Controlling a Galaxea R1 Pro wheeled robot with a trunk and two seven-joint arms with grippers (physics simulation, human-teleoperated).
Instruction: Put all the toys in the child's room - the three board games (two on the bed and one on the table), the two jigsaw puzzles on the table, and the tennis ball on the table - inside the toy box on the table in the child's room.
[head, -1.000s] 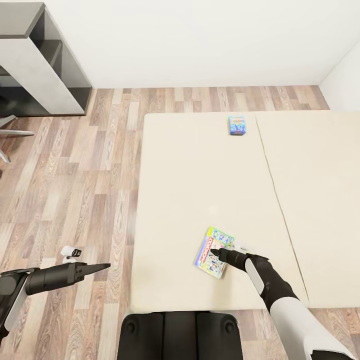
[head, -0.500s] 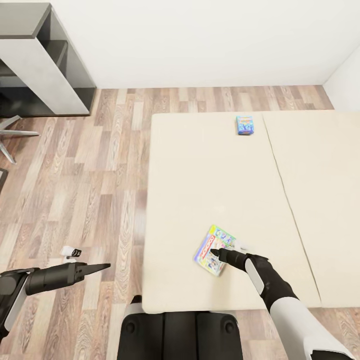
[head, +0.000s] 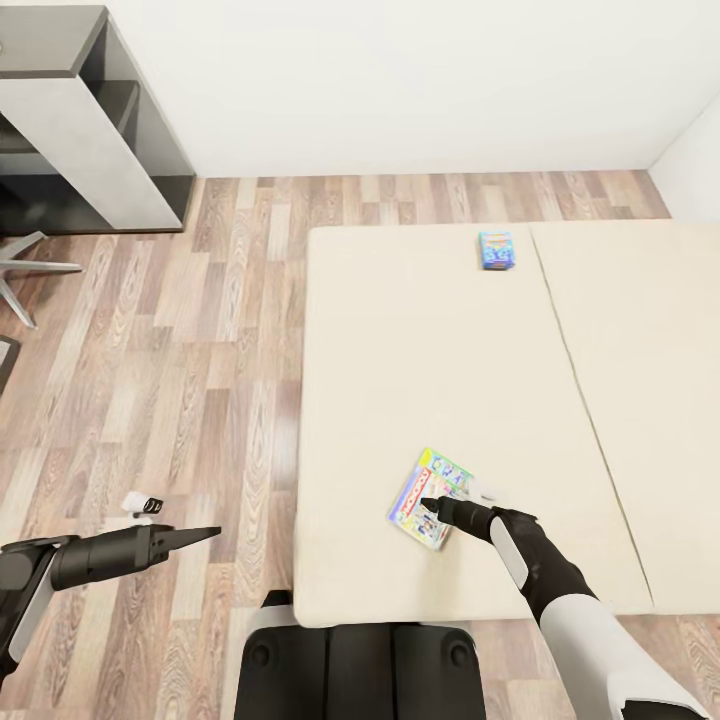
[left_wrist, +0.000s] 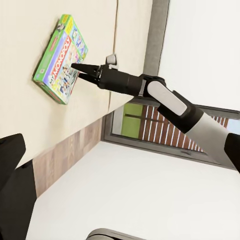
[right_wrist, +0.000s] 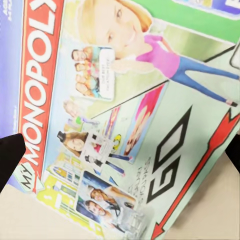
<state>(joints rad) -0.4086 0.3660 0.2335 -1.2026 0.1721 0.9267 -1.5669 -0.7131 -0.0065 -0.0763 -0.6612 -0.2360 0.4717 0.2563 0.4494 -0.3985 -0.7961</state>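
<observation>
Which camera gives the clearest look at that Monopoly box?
The right wrist view: the Monopoly box sits close up, its cover readable. The head view shows it small, held above the bed; the left wrist view shows its green edge.

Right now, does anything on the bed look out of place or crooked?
No: the green-edged board game is held in the right gripper above the bed. The small blue game lies roughly square.

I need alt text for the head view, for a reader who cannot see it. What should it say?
The right gripper holds a green-edged board game above the front of a beige bed; a small blue board game lies near the far edge. The left gripper hangs over the wood floor.
</observation>
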